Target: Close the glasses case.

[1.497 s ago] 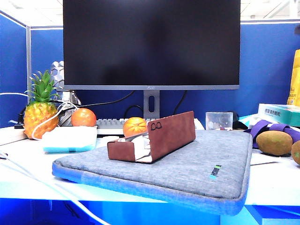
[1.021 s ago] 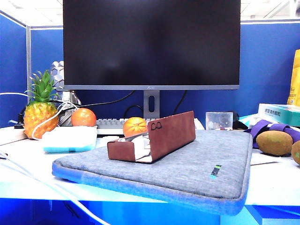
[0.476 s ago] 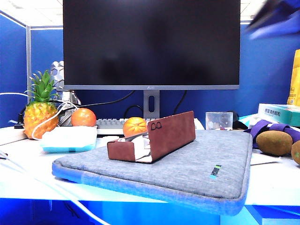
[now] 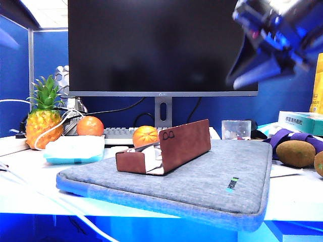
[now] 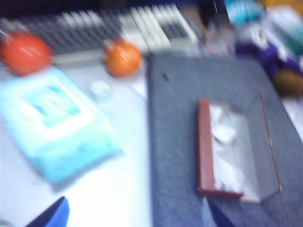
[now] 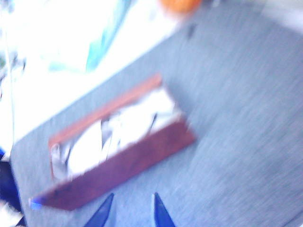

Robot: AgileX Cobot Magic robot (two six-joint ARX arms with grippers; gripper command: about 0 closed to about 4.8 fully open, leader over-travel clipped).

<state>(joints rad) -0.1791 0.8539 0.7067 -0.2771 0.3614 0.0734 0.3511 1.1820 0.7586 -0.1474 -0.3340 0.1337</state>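
Here, nearest you in the exterior view, the grey padded sleeve (image 4: 202, 184) fills the lower middle of the frame. On its left half sits the glasses case (image 4: 164, 147), lid standing up and tilted back, black glasses logo at the lid's top left corner, pale contents showing inside.

Behind the case you have an orange (image 4: 145, 136), with a second orange (image 4: 90, 126) and a pineapple (image 4: 43, 118) further left. A pale blue packet (image 4: 74, 149) lies left of the sleeve, and a kiwi (image 4: 295, 153) sits at the right edge. The keyboard (image 4: 120, 134) and the dark monitor (image 4: 162, 46) close the back.

Your right gripper (image 4: 241, 75) hangs blurred in the upper right, high above the sleeve and well clear of the case. In the right wrist view its fingertips (image 6: 158, 213) stand close together with nothing between them.

Your left gripper (image 5: 132, 218) shows only blurred blue tips at the lower edge of the left wrist view, set far apart, holding nothing, above the packet and the case.
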